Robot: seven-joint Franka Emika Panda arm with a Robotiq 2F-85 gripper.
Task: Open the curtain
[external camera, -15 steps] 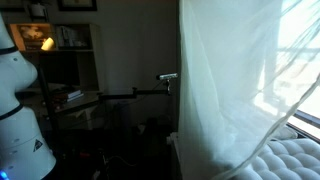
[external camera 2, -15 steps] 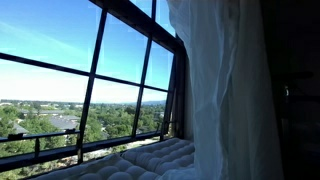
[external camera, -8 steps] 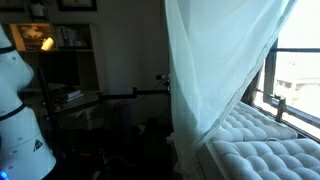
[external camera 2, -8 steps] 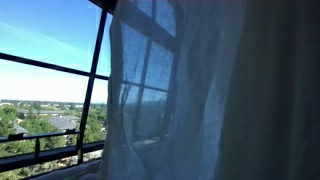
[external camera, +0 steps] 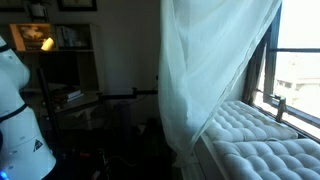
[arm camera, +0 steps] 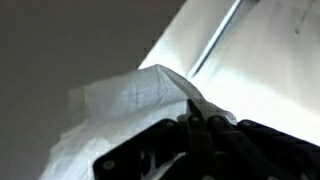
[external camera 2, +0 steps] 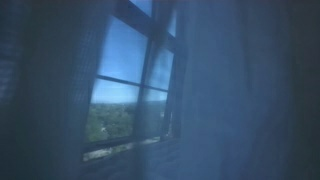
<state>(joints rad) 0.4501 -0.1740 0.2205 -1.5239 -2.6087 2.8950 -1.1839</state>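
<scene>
The curtain (external camera: 212,70) was seen drawn aside from the window (external camera: 298,60), hanging slantwise above the tufted cushion (external camera: 250,128). In the wrist view, a fold of the sheer fabric was held pinched between the closed jaws of the gripper (arm camera: 196,116).

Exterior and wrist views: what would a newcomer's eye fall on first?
The sheer white curtain dominates, hanging mid-frame in an exterior view. It is drawn clear of the bright window at right, with a tufted white cushion below the glass. In the wrist view the gripper is pinched shut on a fold of the fabric.
</scene>
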